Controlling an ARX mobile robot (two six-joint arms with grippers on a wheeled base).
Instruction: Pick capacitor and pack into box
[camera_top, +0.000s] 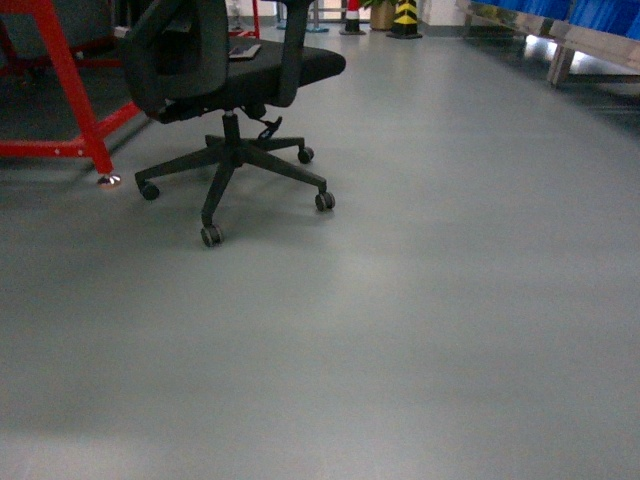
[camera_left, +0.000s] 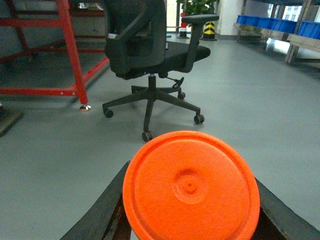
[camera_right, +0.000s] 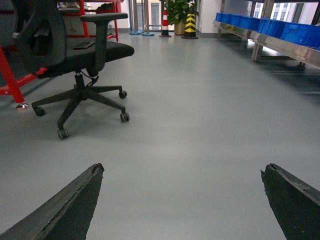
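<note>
Orange-topped capacitor (camera_left: 191, 186) filling the lower centre of the left wrist view, pinched between the left gripper (camera_left: 190, 210) jaws. Right gripper (camera_right: 182, 200) jaws spread wide, nothing between. Black office chair (camera_top: 225, 90) upper left on grey floor (camera_top: 420, 300).

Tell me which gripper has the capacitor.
The left gripper: its fingers flank the orange capacitor on both sides. The right gripper stands wide open, only bare floor between its fingers.

No text, label, brand or number can be read in any view. The capacitor (camera_left: 191, 186) shows a plain orange top.
</note>
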